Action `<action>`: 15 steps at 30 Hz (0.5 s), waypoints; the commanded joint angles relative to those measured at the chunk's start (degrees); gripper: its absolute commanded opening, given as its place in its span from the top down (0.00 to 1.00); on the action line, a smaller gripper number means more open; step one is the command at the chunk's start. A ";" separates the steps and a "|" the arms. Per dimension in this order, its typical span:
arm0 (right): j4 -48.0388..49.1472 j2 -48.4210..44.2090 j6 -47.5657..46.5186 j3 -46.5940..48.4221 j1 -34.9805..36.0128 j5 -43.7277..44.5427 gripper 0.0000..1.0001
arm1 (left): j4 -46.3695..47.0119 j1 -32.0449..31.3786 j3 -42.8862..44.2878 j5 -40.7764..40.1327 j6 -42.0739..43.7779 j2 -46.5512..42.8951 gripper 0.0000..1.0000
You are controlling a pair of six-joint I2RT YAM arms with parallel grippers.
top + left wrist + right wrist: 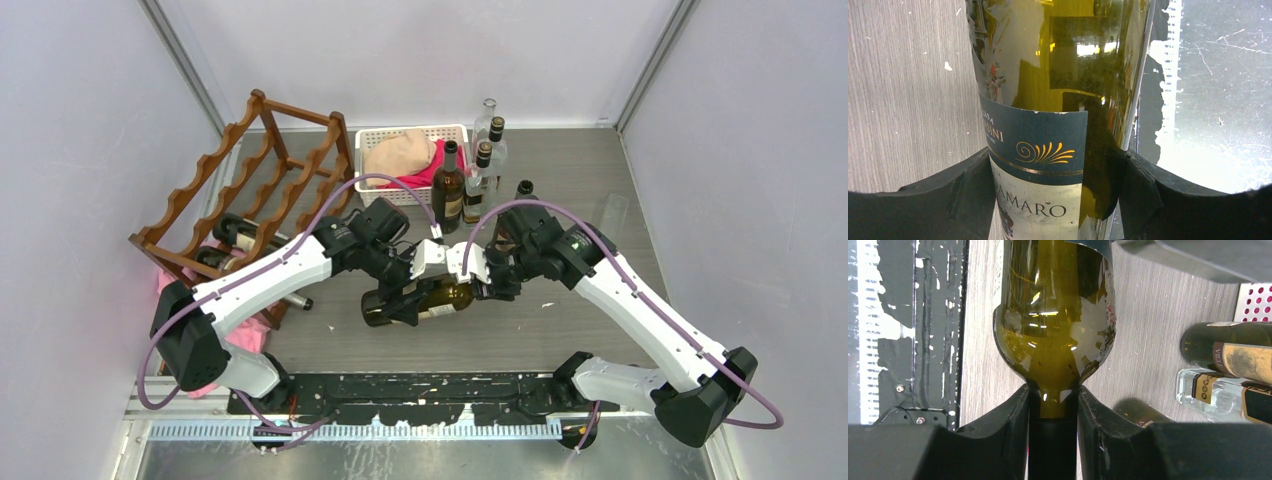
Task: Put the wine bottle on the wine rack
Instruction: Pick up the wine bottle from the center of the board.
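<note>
One bottle gripped at both ends, well short of the rack.

The reddish-brown wooden wine rack with scalloped rails (250, 180) is standing at the back left of the grey wood-grain table (580, 180), with two dark bottles (245, 232) lying in its lower tiers, so part of the stocking looks done. The olive-green glass wine bottle with a dark blue and cream label (425, 298) is held on its side in the air above mid-table in front of the arm bases, well apart from the rack. It is hanging well clear of the surface. The left gripper (1055, 175) is clasping its labelled body, and the right gripper (1053, 405) is clenching its neck just below the shoulder. Carrying it over and laying it in a free cradle are yet to be done.
</note>
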 commanded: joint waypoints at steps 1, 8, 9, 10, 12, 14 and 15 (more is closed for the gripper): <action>2.71 -1.76 3.39 -0.18 -0.12 -3.51 0.99 | 4.09 -0.24 2.30 2.94 -0.53 -2.13 0.61; 5.84 -3.89 7.54 -1.71 -0.88 -4.52 0.99 | 12.45 -0.24 -4.75 -0.61 -1.97 -8.84 0.01; 6.16 -4.06 8.04 -1.87 -0.99 -4.62 0.99 | 12.71 -0.24 -5.09 -0.98 -1.95 -9.55 0.00; 6.51 -4.23 8.40 -2.00 -1.24 -4.71 0.99 | 12.78 -0.24 -5.29 -1.41 -1.90 -10.06 0.00; 7.32 -4.65 9.16 -2.52 -1.48 -4.89 0.99 | 12.74 -0.24 -5.35 -2.35 -1.77 -10.90 0.00; 8.44 -5.51 10.10 -3.28 -1.57 -5.02 0.99 | 12.94 -0.29 -5.35 -3.24 -1.87 -11.90 0.00; 9.08 -5.90 10.61 -3.72 -1.55 -4.96 0.99 | 13.30 -0.25 -5.36 -3.87 -2.19 -12.48 0.00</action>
